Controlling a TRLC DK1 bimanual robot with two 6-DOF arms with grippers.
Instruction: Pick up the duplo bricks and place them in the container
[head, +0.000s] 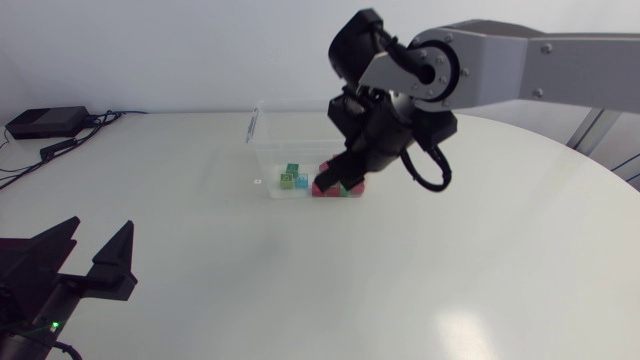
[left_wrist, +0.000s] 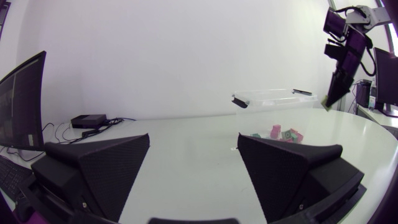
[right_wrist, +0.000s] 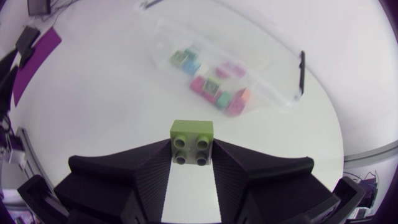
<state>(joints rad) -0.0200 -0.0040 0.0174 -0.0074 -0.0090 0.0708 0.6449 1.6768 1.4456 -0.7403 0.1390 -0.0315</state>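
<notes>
My right gripper (right_wrist: 191, 163) is shut on a light green duplo brick (right_wrist: 191, 142), studs facing the camera. In the head view the right gripper (head: 335, 180) hangs over the near right part of a clear plastic container (head: 268, 135). Several bricks (head: 300, 181) in green, blue, pink and red lie inside the container (right_wrist: 277, 87), below and ahead of the held brick. My left gripper (head: 98, 228) rests open at the near left of the table, far from the container (left_wrist: 273, 98), with nothing between its fingers (left_wrist: 99, 168).
A round white table (head: 420, 270) carries everything. The container is open, with a handle at its left end (head: 254, 122). A black box with cables (head: 45, 122) lies at the table's far left edge.
</notes>
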